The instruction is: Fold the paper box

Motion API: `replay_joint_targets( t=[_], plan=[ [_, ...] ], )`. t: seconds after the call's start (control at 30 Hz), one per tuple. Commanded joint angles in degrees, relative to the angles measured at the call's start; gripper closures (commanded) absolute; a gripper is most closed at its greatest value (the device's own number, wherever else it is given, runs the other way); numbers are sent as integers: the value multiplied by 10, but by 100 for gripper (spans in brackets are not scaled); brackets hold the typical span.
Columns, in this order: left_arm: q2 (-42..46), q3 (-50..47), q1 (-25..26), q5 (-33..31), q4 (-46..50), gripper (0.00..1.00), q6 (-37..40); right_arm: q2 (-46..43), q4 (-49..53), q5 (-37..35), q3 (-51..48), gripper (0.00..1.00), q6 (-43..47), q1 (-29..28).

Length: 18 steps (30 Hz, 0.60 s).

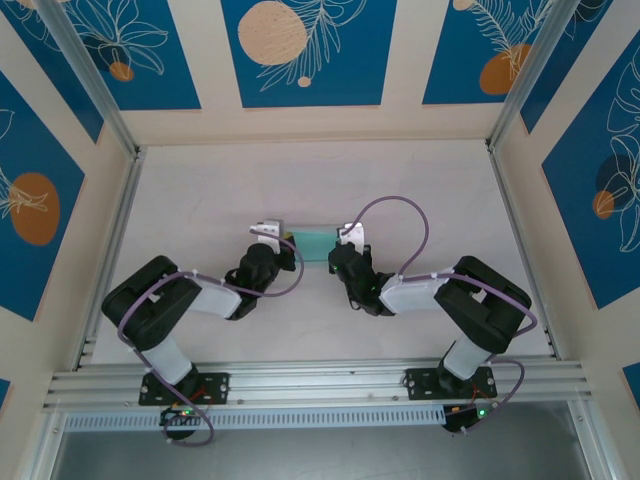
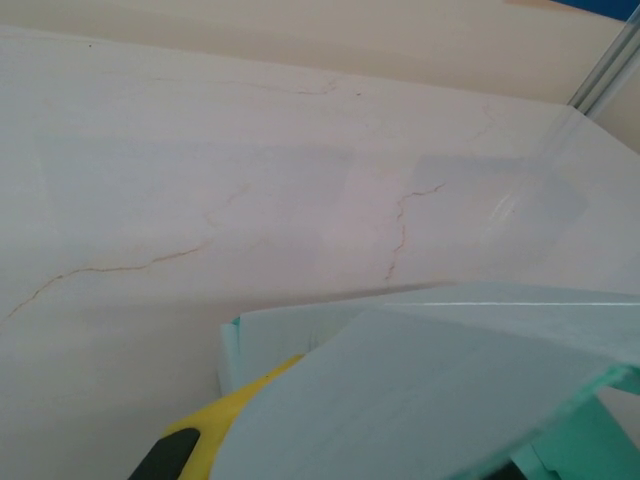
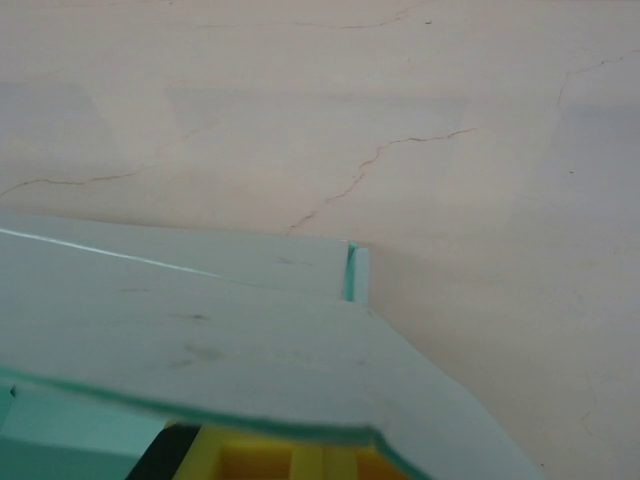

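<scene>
Long axis of box (image 1: 315, 243) runs left-right; left hand (image 1: 288, 243) and right hand (image 1: 338, 246) pressed together, one at each end, equally near.

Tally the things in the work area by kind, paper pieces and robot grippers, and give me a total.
1 pale light-blue paper box, thin card
2 black two-finger grippers: left gripper and right gripper, one at each end of the box
Total: 3
</scene>
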State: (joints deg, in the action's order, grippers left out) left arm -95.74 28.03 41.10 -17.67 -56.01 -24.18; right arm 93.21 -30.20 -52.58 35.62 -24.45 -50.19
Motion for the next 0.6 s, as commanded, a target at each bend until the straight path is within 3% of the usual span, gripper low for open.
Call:
replay_joint_targets(
  t=[0.0,0.57],
  plan=[
    [-23,8,31,89,58,94,-35,10,22,64,11,100,-1,-18],
    [1,28,29,100,48,94,-82,22,25,72,24,100,4,-14]
  ],
)
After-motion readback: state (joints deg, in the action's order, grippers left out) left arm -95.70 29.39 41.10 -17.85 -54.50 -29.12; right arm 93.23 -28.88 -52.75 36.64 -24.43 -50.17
